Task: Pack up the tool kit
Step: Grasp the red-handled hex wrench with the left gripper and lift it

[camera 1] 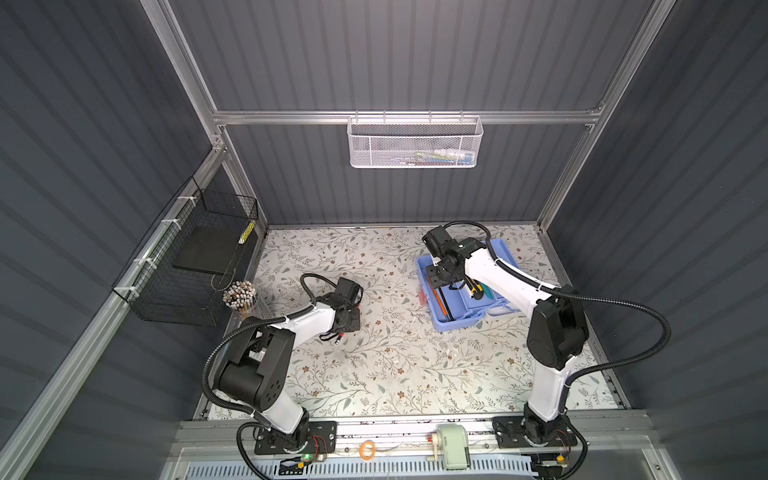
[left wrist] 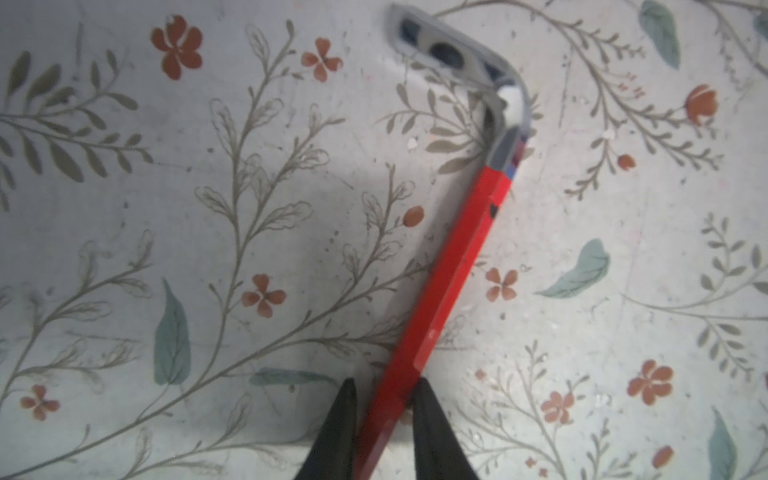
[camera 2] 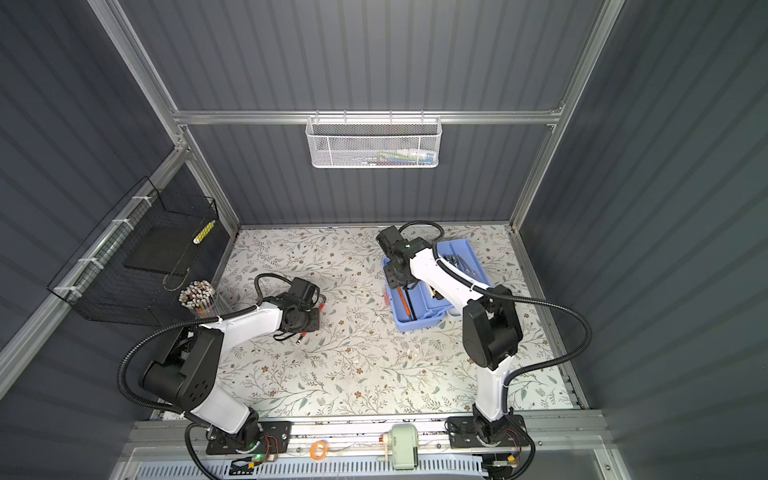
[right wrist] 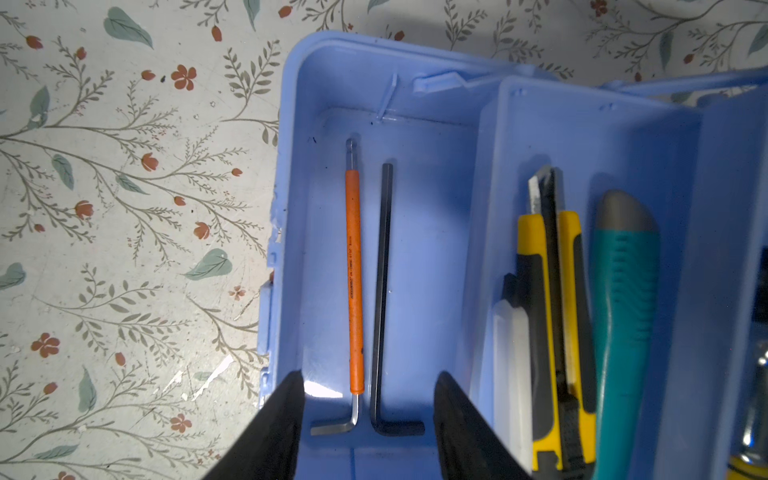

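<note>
In the open tool kit (right wrist: 432, 249) we have two hex keys (right wrist: 353, 282), our right gripper (right wrist: 369, 376) spread above them, and two knives (right wrist: 548, 311). Our left gripper (left wrist: 385, 386) pinches the red hex key (left wrist: 449, 270), unpacked on the table (left wrist: 166, 208).

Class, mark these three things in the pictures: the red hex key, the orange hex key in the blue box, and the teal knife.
red hex key (left wrist: 449, 266), left wrist view, middle of its red sleeve.
orange hex key (right wrist: 353, 282), right wrist view, middle of its orange sleeve.
teal knife (right wrist: 625, 291), right wrist view, ribbed handle.
</note>
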